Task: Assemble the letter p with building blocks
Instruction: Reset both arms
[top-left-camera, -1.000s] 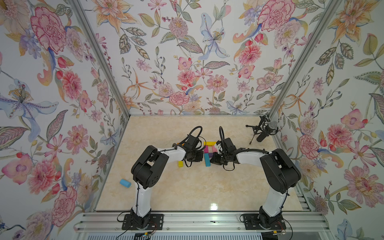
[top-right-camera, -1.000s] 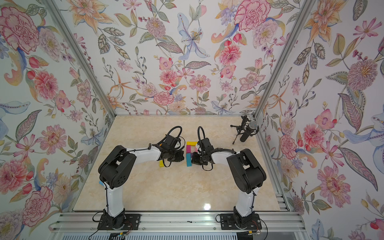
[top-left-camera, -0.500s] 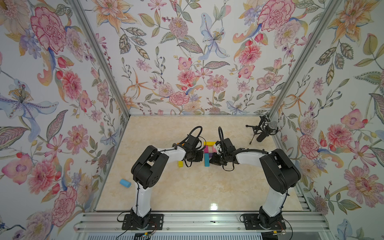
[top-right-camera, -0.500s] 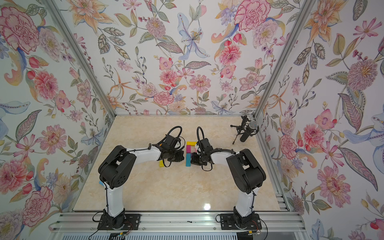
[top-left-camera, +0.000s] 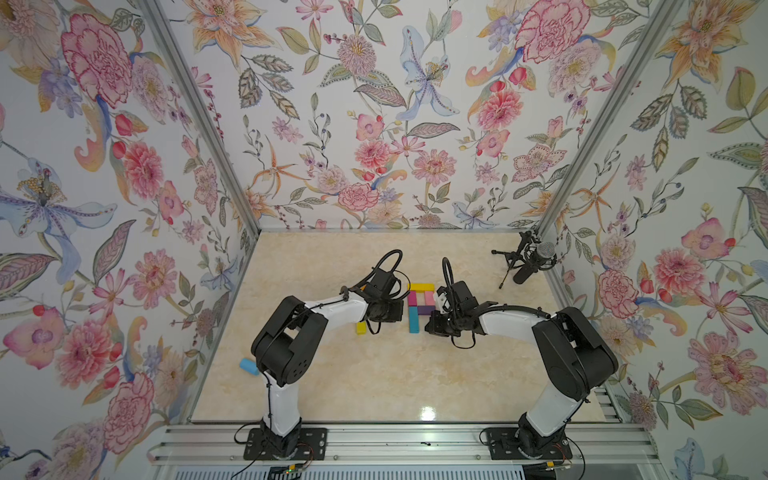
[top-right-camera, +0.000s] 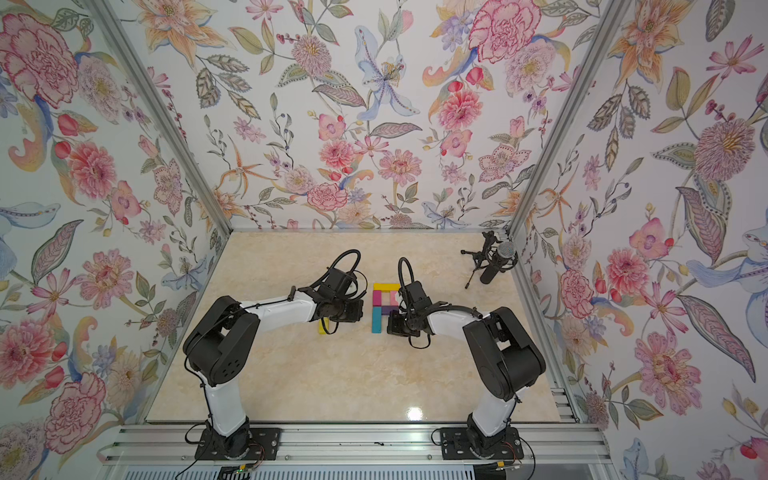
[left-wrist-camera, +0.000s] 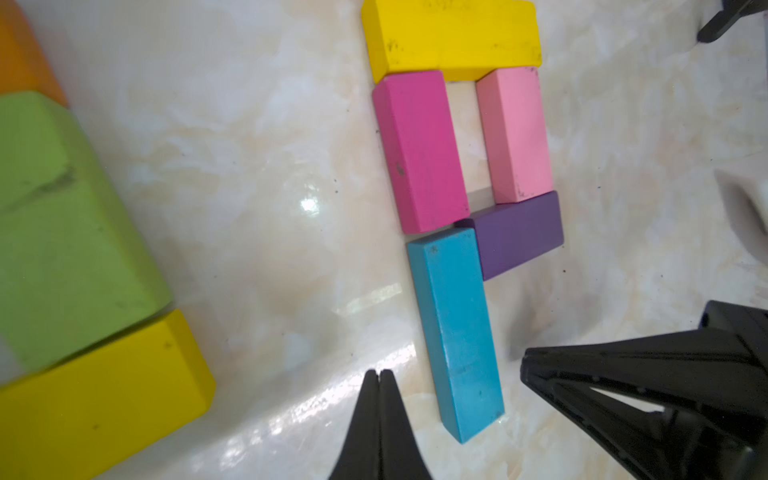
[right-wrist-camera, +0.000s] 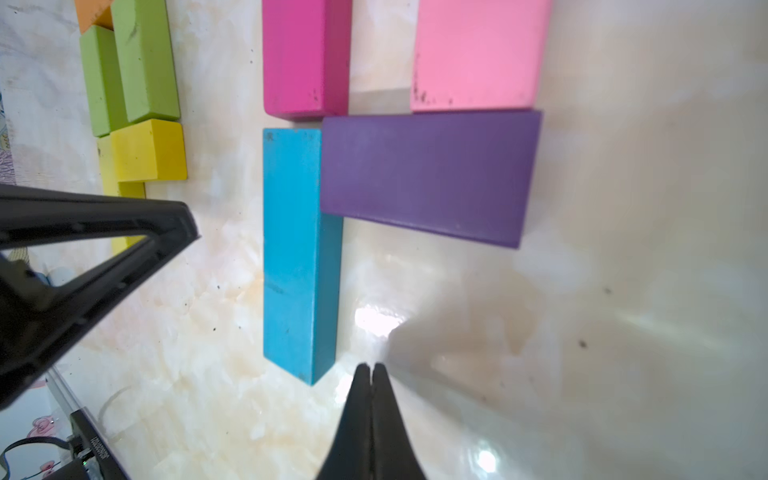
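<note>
Left wrist view: your blocks (left-wrist-camera: 419, 149) read as a P just ahead of the left gripper (left-wrist-camera: 379, 374); it and the right gripper (right-wrist-camera: 369, 368) are clamped closed, empty.

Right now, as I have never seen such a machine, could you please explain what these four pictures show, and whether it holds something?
A left arm and a right arm stand at the edge of a pale table. Two pictures look down on the whole scene from above; the other two come from a camera on each wrist. Each arm ends in a pincer, the end effector: the left end effector and the right end effector are both shut and hold nothing. Between them, blocks lie flat as a letter P: yellow block on top, magenta block and pink block as sides, purple block below, teal block as stem. Green, orange and yellow blocks form a second P to the left.
</note>
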